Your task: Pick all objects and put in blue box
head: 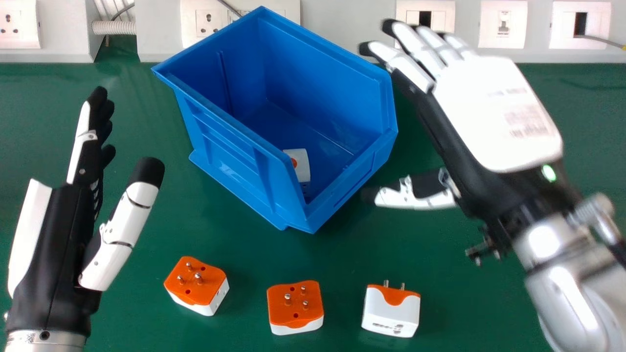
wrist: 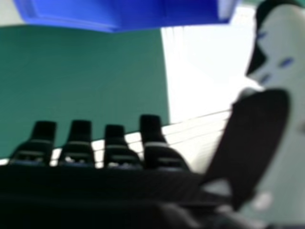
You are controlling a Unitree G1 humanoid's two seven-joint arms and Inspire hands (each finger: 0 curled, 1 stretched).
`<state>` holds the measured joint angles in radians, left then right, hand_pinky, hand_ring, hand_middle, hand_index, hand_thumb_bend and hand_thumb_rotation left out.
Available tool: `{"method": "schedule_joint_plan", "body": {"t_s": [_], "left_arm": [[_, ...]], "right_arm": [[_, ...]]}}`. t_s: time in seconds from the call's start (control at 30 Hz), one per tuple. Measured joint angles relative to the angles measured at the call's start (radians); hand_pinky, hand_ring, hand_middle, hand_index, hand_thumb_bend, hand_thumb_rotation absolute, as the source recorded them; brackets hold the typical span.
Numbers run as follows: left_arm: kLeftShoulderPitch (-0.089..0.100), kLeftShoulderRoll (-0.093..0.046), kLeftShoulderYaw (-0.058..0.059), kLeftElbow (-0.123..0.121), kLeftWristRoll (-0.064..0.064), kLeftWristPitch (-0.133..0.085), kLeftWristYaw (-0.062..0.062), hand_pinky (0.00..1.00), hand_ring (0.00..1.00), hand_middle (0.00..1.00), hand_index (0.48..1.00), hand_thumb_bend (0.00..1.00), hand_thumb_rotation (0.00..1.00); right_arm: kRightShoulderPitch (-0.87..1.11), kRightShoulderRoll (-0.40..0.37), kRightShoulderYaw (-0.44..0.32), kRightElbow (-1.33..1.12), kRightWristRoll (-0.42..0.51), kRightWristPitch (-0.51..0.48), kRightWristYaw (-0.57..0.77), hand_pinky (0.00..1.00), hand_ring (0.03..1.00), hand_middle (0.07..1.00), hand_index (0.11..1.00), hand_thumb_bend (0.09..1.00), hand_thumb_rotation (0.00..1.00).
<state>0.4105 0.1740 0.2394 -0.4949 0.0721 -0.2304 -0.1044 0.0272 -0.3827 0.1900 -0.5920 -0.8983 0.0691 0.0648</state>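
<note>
I'm counting one blue box (head: 230,161) standing on one table (head: 146,327). Three orange-and-white adapters are lying out on it: one adapter (head: 195,286), a second adapter (head: 296,308), a third adapter (head: 391,313). Inside the box at least one more adapter (head: 301,164) is showing; whether another is hiding beneath, I'm not telling for certain. Behind, five white wall plates (head: 503,43) are lining up.

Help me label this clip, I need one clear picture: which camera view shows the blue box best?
The head view: the blue box is in frame whole, its open side, inside and an adapter within all visible. The right hand view has part of it, cut off by the frame's edge.
</note>
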Motion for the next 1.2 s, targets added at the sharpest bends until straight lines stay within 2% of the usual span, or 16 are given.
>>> {"method": "schedule_joint_plan", "body": {"t_s": [0.07,0.2,0.47,0.83,1.2], "left_arm": [[0.003,-0.003,-0.001,0.0,0.007,-0.003,0.003,0.97,1.0,1.0,1.0,0.52,0.87],[0.012,-0.008,-0.004,-0.001,0.008,-0.019,0.005,0.97,1.0,1.0,1.0,0.51,0.87],[0.038,-0.009,-0.004,-0.013,0.011,-0.019,0.009,0.97,1.0,1.0,1.0,0.52,0.86],[0.039,-0.01,-0.004,-0.023,0.009,-0.019,0.011,0.98,1.0,1.0,1.0,0.51,0.86],[0.036,-0.009,0.002,-0.021,0.007,-0.02,0.012,0.99,1.0,1.0,1.0,0.51,0.86]], "right_arm": [[0.057,0.018,-0.009,0.001,0.023,-0.019,-0.027,0.71,0.848,0.867,0.802,0.696,0.24],[0.146,0.05,-0.028,0.003,0.076,-0.053,-0.061,0.68,0.832,0.856,0.797,0.685,0.26],[0.265,0.057,-0.078,0.01,0.202,-0.096,-0.048,0.7,0.851,0.876,0.82,0.676,0.32],[0.343,0.022,-0.083,0.044,0.241,-0.105,0.068,0.76,0.895,0.921,0.873,0.69,0.41],[0.329,-0.012,-0.067,0.099,0.256,-0.107,0.135,0.78,0.926,0.954,0.904,0.724,0.45]]}}
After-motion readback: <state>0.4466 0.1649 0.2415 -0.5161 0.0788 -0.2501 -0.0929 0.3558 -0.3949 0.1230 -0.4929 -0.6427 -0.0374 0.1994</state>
